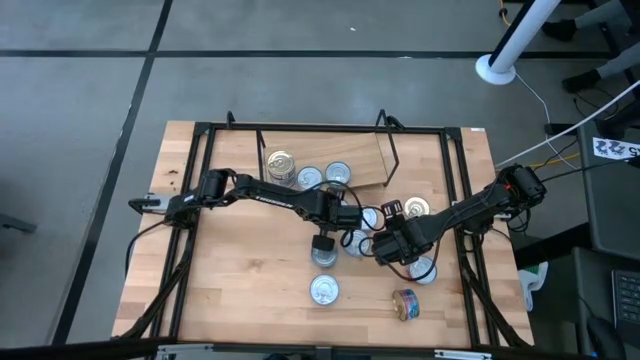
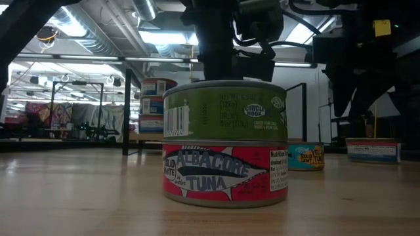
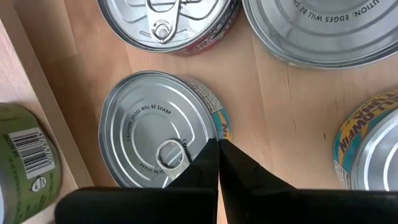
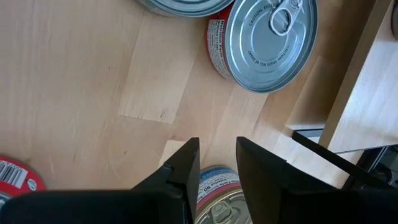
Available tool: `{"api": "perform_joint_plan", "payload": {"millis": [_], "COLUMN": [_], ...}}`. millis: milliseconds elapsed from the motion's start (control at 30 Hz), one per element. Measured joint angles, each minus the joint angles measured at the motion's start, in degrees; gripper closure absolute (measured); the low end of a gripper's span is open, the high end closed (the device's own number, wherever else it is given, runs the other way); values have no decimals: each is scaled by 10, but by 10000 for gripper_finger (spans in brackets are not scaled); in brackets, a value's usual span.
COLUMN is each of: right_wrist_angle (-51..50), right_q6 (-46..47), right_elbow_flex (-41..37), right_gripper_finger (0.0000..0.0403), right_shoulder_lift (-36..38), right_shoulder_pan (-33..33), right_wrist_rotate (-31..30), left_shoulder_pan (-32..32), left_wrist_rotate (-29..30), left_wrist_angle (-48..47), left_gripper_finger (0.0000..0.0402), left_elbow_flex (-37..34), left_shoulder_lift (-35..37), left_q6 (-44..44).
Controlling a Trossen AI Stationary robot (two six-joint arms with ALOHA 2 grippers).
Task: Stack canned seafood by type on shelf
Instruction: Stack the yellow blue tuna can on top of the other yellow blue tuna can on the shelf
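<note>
high view: both grippers meet mid-counter (image 1: 240,300) among scattered tins, with the shelf (image 1: 330,155) beyond them at the far edge. low view: a green tin (image 2: 224,110) sits stacked on a red albacore tin (image 2: 224,174). left wrist view: left gripper (image 3: 217,158) jaws pressed together, empty, tips over a silver-lidded tin (image 3: 158,140). right wrist view: right gripper (image 4: 217,162) jaws narrowly apart, gripping nothing; a red-sided tin (image 4: 264,40) lies ahead, another tin (image 4: 217,199) beneath them.

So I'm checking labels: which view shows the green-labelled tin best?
The low view: the green-labelled tin sits on the red albacore tuna tin, label and barcode facing the camera. The left wrist view catches only its edge; elsewhere I can't pick it out.
</note>
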State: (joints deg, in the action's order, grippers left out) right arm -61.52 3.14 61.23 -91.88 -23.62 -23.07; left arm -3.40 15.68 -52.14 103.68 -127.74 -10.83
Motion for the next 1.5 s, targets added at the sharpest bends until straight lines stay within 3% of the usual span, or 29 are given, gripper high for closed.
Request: {"api": "perform_joint_plan", "payload": {"millis": [733, 1000, 1500], "right_wrist_angle": [4, 5, 5], "right_q6": [-5, -5, -5], "right_elbow_flex": [0, 0, 0], "right_gripper_finger": [297, 297, 297], "right_shoulder_lift": [0, 0, 0], "right_shoulder_pan": [0, 0, 0], "right_wrist_rotate": [0, -3, -3], "left_shoulder_pan": [-1, 2, 72], "left_wrist_rotate": [16, 70, 90], "left_wrist_angle": [-30, -69, -148], "left_gripper_finger": [401, 401, 401], "left_elbow_flex": [1, 1, 0], "left_shoulder_lift": [89, 133, 139], "left_q6": [25, 30, 51]}}
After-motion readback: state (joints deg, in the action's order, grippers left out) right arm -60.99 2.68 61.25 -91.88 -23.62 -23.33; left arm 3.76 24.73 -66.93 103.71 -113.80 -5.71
